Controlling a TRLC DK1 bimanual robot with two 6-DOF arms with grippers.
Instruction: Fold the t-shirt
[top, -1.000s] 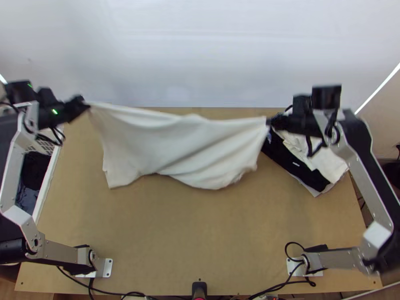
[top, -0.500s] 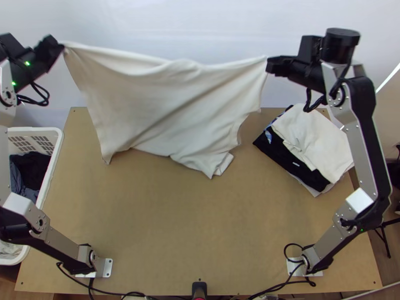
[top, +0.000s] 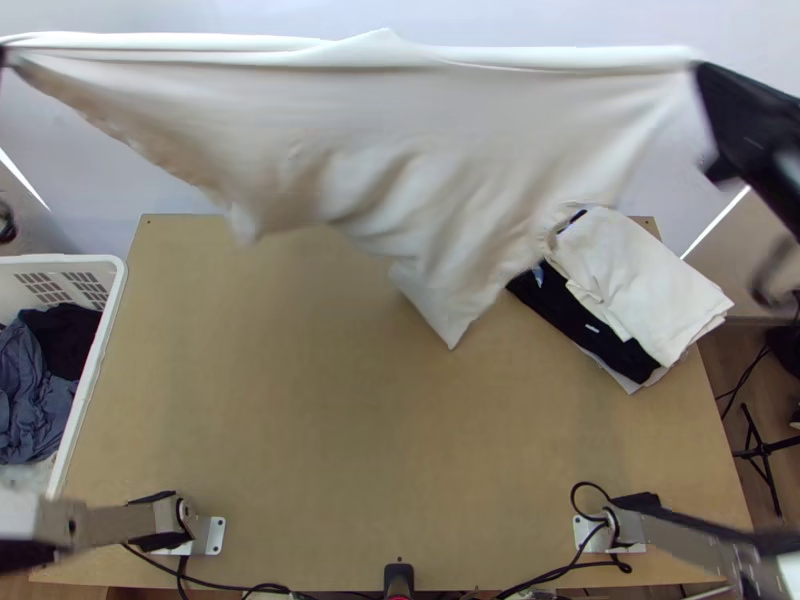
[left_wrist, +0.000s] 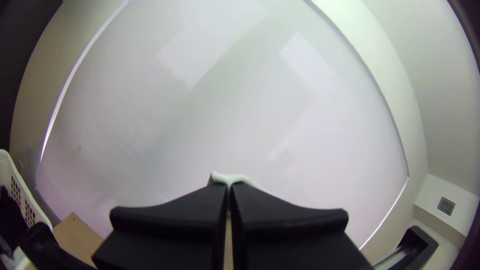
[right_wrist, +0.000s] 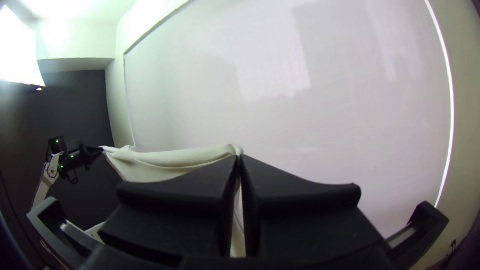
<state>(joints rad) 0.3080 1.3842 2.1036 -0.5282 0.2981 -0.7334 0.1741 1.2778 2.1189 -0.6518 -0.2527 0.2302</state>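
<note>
At the top view's left edge, my left gripper (top: 4, 56) holds one upper corner of the cream t-shirt (top: 360, 120). My right gripper (top: 704, 75) has the opposite upper corner, at the upper right. The shirt hangs in the air between them, its upper edge pulled nearly straight, its lower part in loose folds with one point hanging lowest. In the left wrist view, my left gripper (left_wrist: 229, 186) is shut on a bit of the cloth (left_wrist: 237, 178). In the right wrist view, my right gripper (right_wrist: 239, 159) is shut on the shirt (right_wrist: 170, 160), which stretches toward the left arm.
A stack of folded clothes (top: 640, 290), white and black, lies at the table's far right. Beside the table's left edge stands a white laundry basket (top: 105, 320) with dark clothes in it. Bare tabletop (top: 350, 430) stretches below the hanging shirt.
Both grippers have moved up the picture and farther apart, carrying the shirt with them. Its upper edge has gone from sagging to nearly straight, and the cloth has come up off the table.
</note>
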